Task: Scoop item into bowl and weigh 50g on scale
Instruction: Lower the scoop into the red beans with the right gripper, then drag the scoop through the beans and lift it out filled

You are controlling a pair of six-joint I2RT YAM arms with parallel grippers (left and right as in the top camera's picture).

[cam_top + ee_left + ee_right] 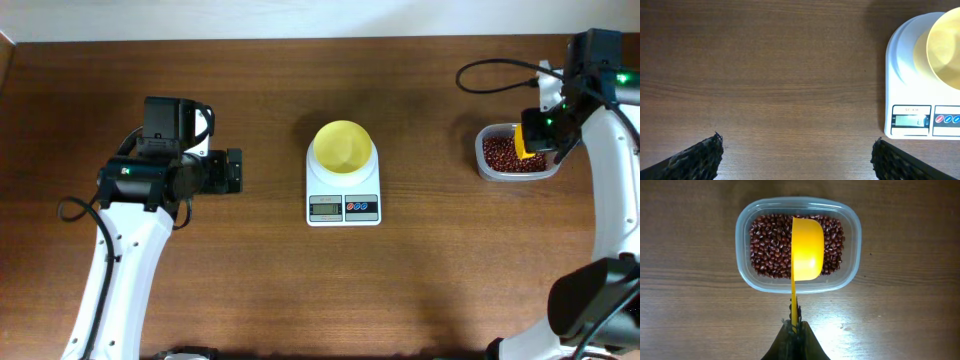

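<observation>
The pale-yellow bowl (pixel 344 147) stands empty on the white scale (pixel 343 205) at the table's middle; both also show in the left wrist view, the bowl (pixel 946 47) and the scale (pixel 907 85). Red-brown beans (pixel 769 242) fill a clear container (pixel 742 225) at the far right (pixel 486 160). My right gripper (pixel 795 325) is shut on the handle of a yellow scoop (pixel 806 247), whose head hangs over the beans, turned on its side. My left gripper (pixel 797 150) is open and empty over bare table, left of the scale.
The wooden table (pixel 250 280) runs to a pale wall at the back edge. A black cable (pixel 495 75) loops behind the right arm. The left arm (pixel 150 180) stands at the left side.
</observation>
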